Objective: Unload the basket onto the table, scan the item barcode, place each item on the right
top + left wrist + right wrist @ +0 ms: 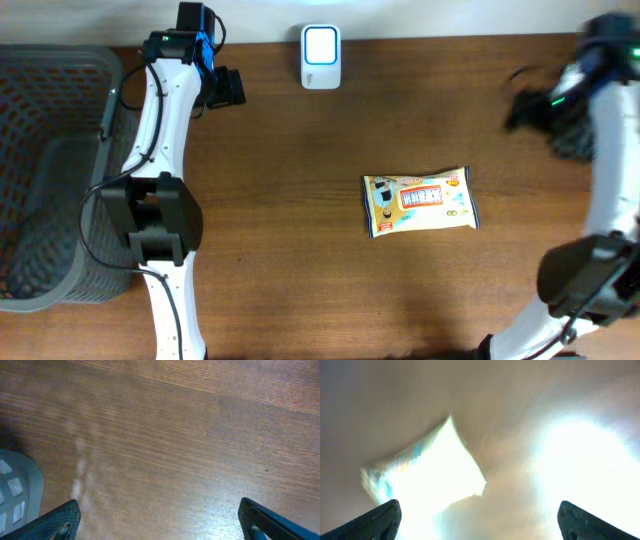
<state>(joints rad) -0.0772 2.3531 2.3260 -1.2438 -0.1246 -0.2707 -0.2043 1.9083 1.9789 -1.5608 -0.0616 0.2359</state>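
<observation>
Grippers first: the right gripper (479,512) shows both fingertips at the bottom corners of its wrist view, set far apart with nothing between them. I log it as wide and holding nothing. That view is badly washed out. A bright, blurred shape with a pointed corner sits left of centre, and I take it for the packet.

The left gripper (159,510) looks the same in its own view, with the dark tips at the two bottom corners, wide, and only bare wood between them. A pale grey thing (15,495) cuts in at the left edge of that view. I cannot tell what it is.

From overhead, the packet (420,202) lies flat on the table (290,240), right of centre and about midway between the near and far edges. Its long side runs left to right, slightly tilted. The print is yellow and orange with a white block in the middle. I cannot make out a barcode at this size.

The scanner (320,57), white with a lit square face, stands at the far edge near the middle, well apart from the packet.

The right arm (600,150) is smeared at far right, with its dark head near the far edge and clear of the packet. The left arm (160,120) reaches to the far left, ending just left of the scanner. A grey basket (50,170) fills the left edge.
</observation>
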